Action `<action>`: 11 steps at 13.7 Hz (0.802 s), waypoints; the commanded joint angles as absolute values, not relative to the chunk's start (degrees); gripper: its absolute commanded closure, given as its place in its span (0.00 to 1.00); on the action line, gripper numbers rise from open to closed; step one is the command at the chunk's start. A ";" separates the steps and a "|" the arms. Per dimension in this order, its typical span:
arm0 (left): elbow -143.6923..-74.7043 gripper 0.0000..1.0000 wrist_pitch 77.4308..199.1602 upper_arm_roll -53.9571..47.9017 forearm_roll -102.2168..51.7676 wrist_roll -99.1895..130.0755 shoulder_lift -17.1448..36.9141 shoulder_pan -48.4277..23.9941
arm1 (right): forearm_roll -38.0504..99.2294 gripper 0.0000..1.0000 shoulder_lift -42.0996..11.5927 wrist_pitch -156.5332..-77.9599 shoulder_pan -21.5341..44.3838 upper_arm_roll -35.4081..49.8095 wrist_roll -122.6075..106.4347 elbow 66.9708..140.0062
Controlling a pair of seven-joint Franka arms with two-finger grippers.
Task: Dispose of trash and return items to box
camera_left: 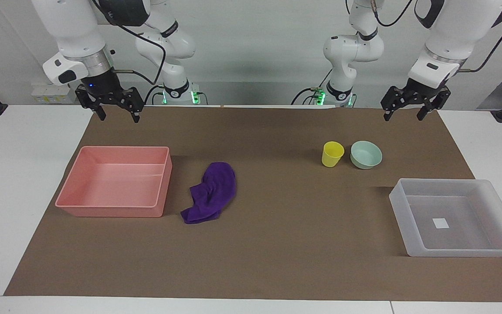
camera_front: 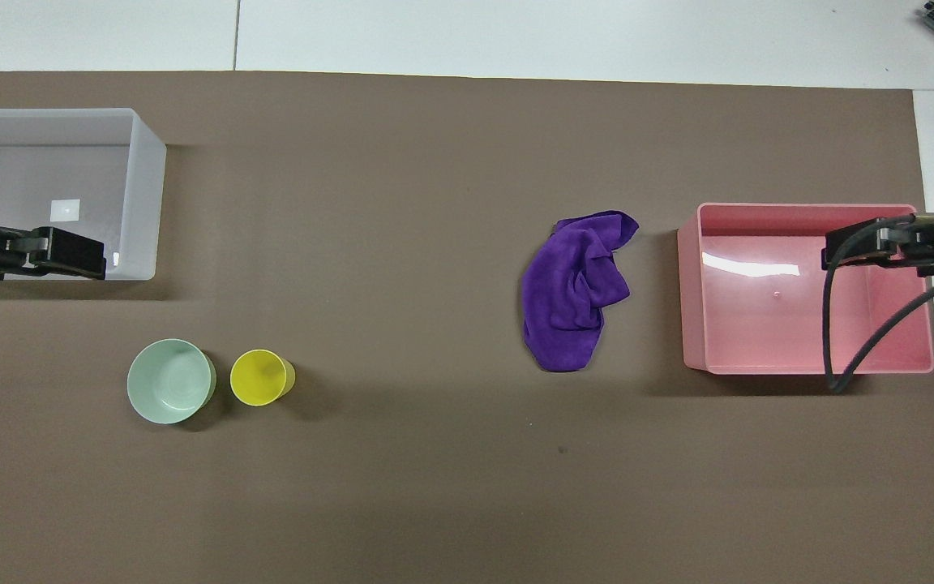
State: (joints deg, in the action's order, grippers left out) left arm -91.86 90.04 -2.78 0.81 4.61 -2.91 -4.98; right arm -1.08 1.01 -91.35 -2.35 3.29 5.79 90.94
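The purple rag point(camera_left: 211, 192) point(camera_front: 572, 292) lies crumpled on the brown mat beside the pink tray point(camera_left: 111, 210) point(camera_front: 690, 300). The yellow cup point(camera_left: 332, 154) point(camera_front: 260, 378) stands upright beside the mint-green bowl point(camera_left: 366, 155) point(camera_front: 170, 381). Both are nearer to the robots than the translucent tray point(camera_left: 401, 205) point(camera_front: 148, 195), which is empty with a white sticker on its floor. My right gripper point(camera_left: 119, 115) point(camera_front: 856, 243) hangs open and empty, raised over the pink tray. My left gripper point(camera_left: 403, 115) point(camera_front: 70, 253) hangs open and empty near the translucent tray.
The brown mat point(camera_left: 277, 244) covers most of the white table. The pink tray is empty and stands at the right arm's end; the translucent tray stands at the left arm's end. A black cable point(camera_front: 872, 324) hangs from the right arm over the pink tray.
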 commanded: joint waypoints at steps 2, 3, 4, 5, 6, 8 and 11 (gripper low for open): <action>-90.88 0.00 88.51 -2.46 0.26 4.04 -2.99 -4.92 | 0.26 0.00 1.05 -90.88 -2.72 3.52 4.31 90.70; -90.88 0.00 88.51 -2.55 0.26 4.04 -2.90 -5.01 | 0.44 0.00 1.05 -90.88 -2.55 3.60 4.05 90.70; -90.88 0.00 88.51 -2.55 0.26 4.04 -2.90 -5.01 | 0.61 0.00 1.05 -90.88 -2.37 3.78 4.22 90.70; -90.88 0.00 88.51 -2.55 0.26 4.04 -2.90 -4.92 | 0.88 0.00 1.05 -90.70 -2.46 3.78 4.04 90.70; -90.88 0.00 88.51 -2.55 0.26 4.04 -2.90 -4.92 | 1.31 0.00 1.14 -90.70 -2.37 3.78 3.96 90.70; -90.97 0.00 88.51 -2.55 0.26 4.04 -2.90 -5.01 | 1.49 0.00 1.14 -90.35 -2.37 3.78 3.96 90.79; -91.05 0.00 88.42 -2.55 0.35 4.04 -2.90 -5.01 | 1.41 0.00 1.14 -90.35 -2.46 3.78 4.04 90.70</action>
